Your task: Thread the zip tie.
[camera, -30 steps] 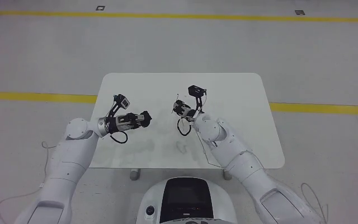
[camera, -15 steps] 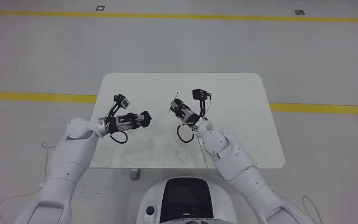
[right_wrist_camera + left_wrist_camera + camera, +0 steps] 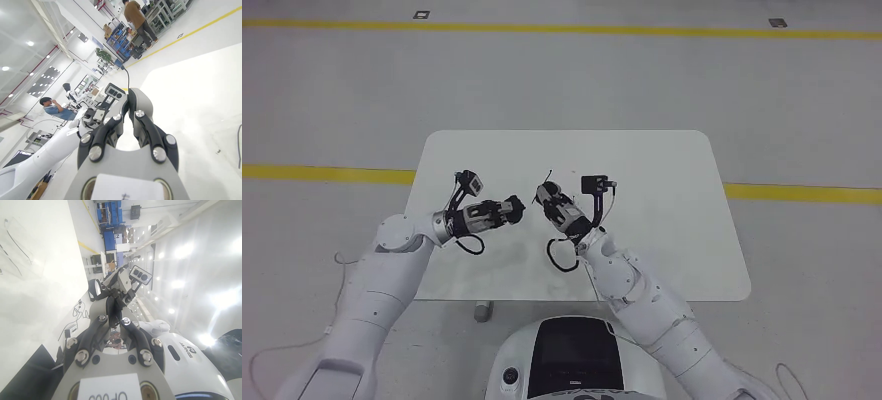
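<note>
A thin black zip tie [image 3: 128, 79] stands up from between the fingers of my right gripper [image 3: 128, 96], which is shut on it. Its free end [image 3: 122, 66] points away from the wrist. In the top view the right gripper [image 3: 542, 193] hovers over the middle of the white table [image 3: 662, 170], with the zip tie [image 3: 546, 180] sticking out toward the far side. My left gripper [image 3: 514, 208] faces it a short gap away, apart from it. The left gripper [image 3: 113, 302] has its dark fingers pressed together; I cannot make out anything between them.
Each wrist carries a small black camera box [image 3: 592, 184] and a looping black cable [image 3: 560, 258] that hangs above the table. The table's right half and far edge [image 3: 572, 132] are bare. Grey floor with yellow lines surrounds the table.
My right gripper has moved left with the zip tie, toward the left gripper. The left gripper has shifted slightly right, so the gap between them is much smaller.
</note>
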